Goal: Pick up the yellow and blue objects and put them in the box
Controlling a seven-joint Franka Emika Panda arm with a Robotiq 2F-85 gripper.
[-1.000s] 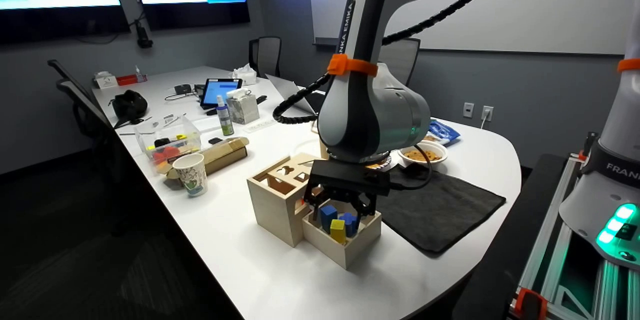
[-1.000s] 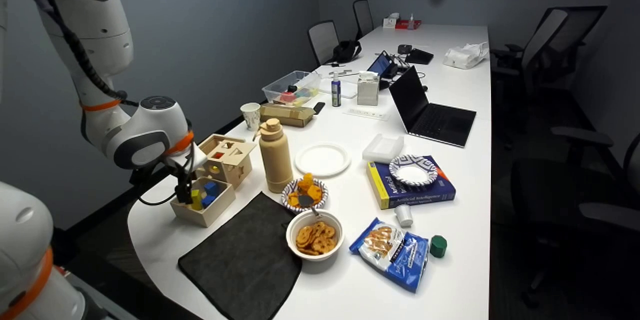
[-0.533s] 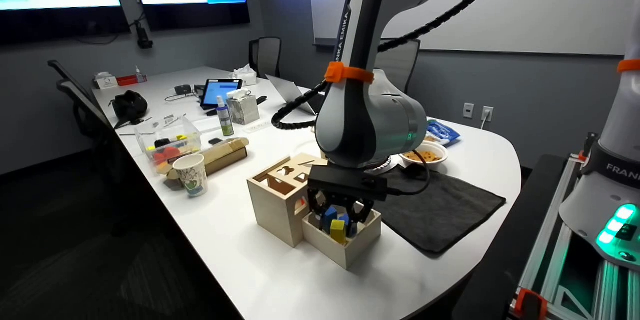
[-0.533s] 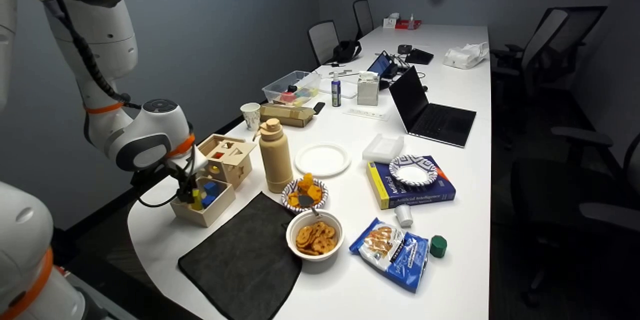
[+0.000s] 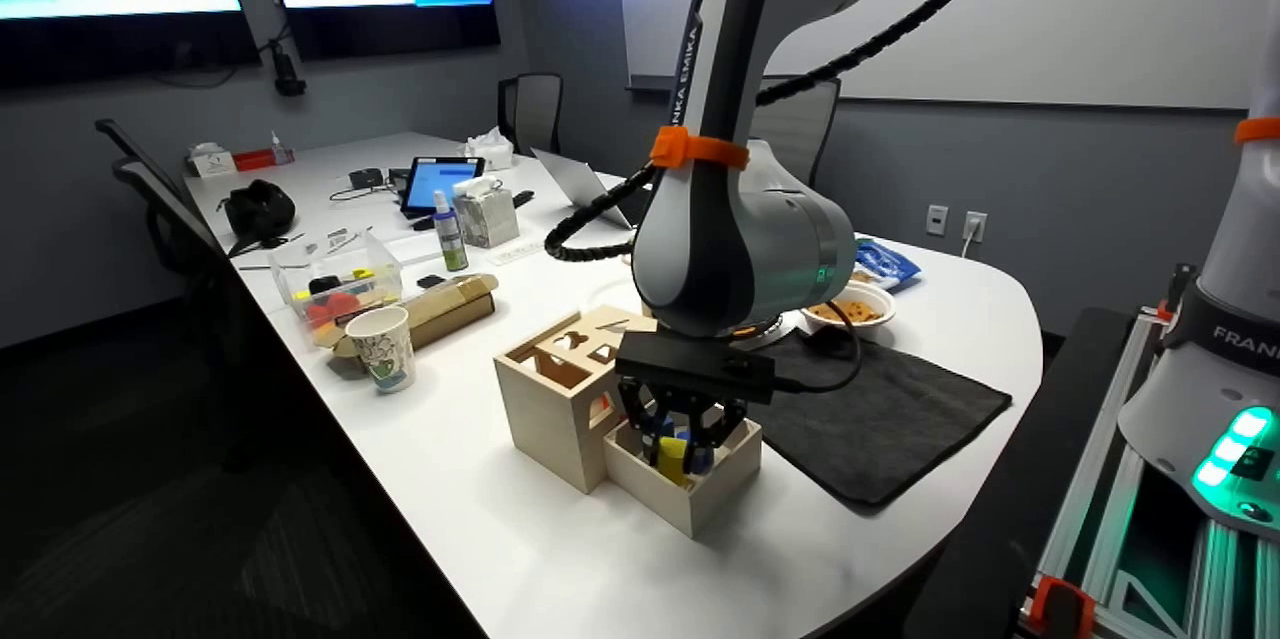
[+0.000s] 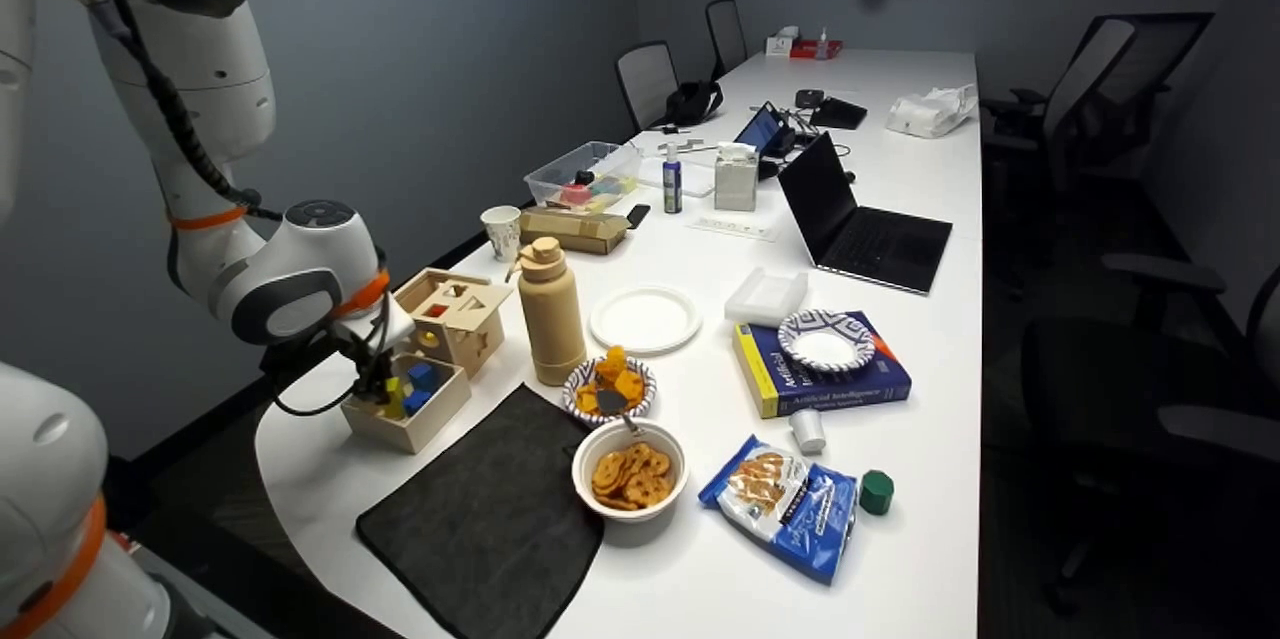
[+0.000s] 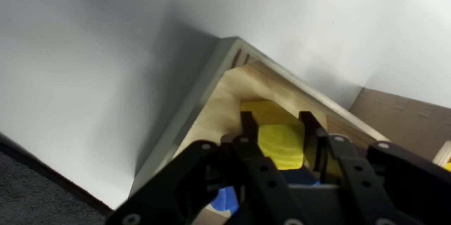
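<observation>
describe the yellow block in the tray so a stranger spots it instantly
On the white table stands a cube-like shape-sorter box. Beside it is a low wooden tray. Inside, pinched by the gripper, is the yellow toy block, whose colour separates it from the blue toy blocks.

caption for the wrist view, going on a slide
Gripper closed on the yellow block inside a low wooden tray, blue blocks mostly hidden behind it.
</observation>
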